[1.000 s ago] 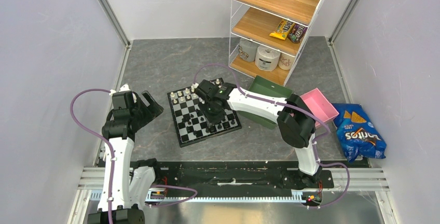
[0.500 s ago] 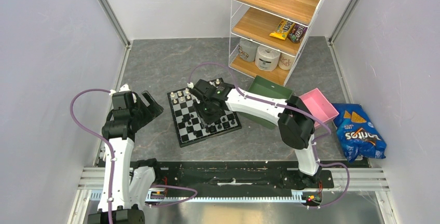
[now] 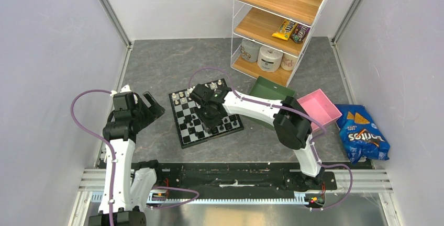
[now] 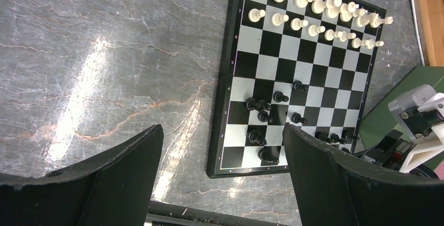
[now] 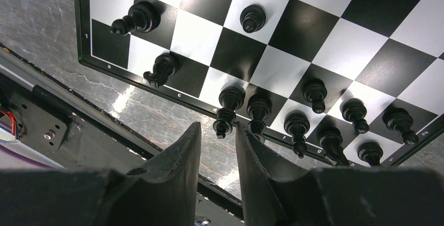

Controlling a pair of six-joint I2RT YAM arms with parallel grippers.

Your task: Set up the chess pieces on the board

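Several black chess pieces (image 4: pixel 260 112) stand loose on middle squares of the board (image 4: pixel 272 42), which lies mid-table (image 4: pixel 104 53). The cream-white pieces (image 4: pixel 314 14) fill its two far rows. The right gripper (image 5: pixel 218 132) hangs over the board's near edge, fingers a narrow slit apart, with a black piece (image 5: pixel 226 112) just at their tips, seemingly not pinched. The left gripper (image 4: pixel 222 130), spread wide and empty, hovers left of the board. These figurines look light, rigid, smooth and easily toppled. Pinching the slim upper body from straight above seems safest among close neighbours.
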